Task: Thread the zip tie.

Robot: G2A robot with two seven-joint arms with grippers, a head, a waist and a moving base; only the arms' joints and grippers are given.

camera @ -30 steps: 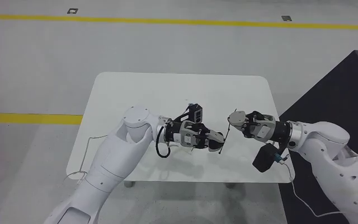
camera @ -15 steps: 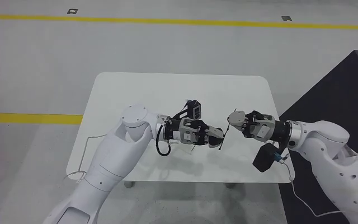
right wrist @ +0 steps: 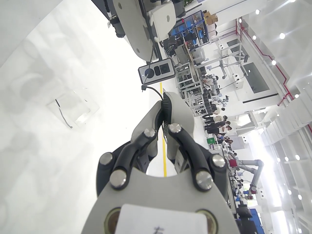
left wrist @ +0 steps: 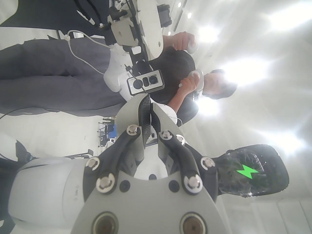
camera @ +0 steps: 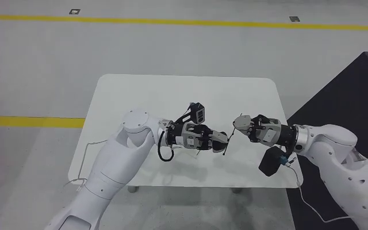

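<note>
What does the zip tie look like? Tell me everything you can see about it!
The zip tie is a thin black strap that looks like plastic, with a small blocky head at one end. It hangs in the air above the white table, between two pincers. The right pincer is shut on it near the head, where it curves; the left pincer is shut on it farther along. I cannot tell if it is threaded.

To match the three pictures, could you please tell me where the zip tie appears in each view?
Top view: the zip tie slants as a thin dark strand between the two grippers.
Left wrist view: it rises from the left gripper across the right arm's wrist camera.
Right wrist view: it curves out from the right gripper.
Shared landmark: the left gripper, gripping the strand in all three.
</note>
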